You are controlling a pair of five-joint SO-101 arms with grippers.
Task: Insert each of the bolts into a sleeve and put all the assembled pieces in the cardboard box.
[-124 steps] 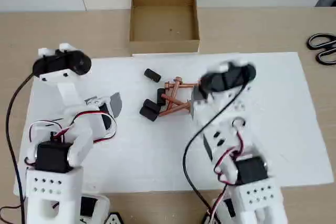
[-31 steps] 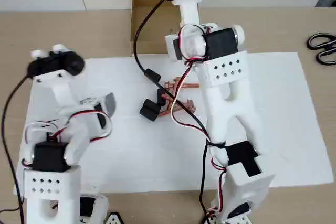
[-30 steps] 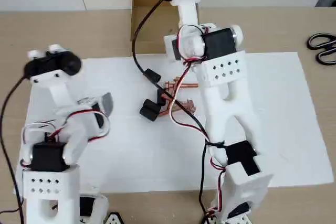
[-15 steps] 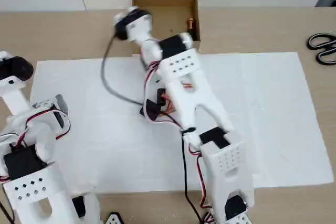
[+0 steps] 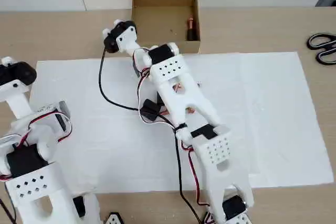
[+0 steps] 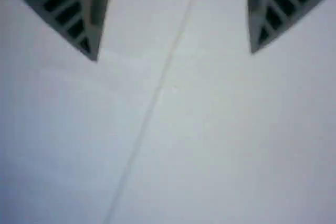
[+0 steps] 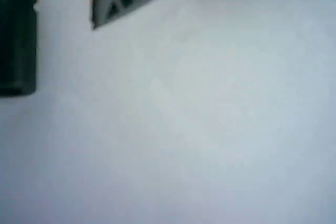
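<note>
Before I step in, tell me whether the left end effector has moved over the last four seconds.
Yes. In the high view the left end effector has shifted left, toward the white sheet's left edge.

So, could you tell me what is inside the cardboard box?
One copper bolt in a black sleeve lies against the right wall of the cardboard box. An arm covers its near left corner, hiding anything there.

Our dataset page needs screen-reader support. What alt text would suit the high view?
One bolt-in-sleeve piece rests in the cardboard box. The right arm stretches across the white sheet towards the box, above loose black sleeves; the left arm sits at the sheet's left edge.
</note>
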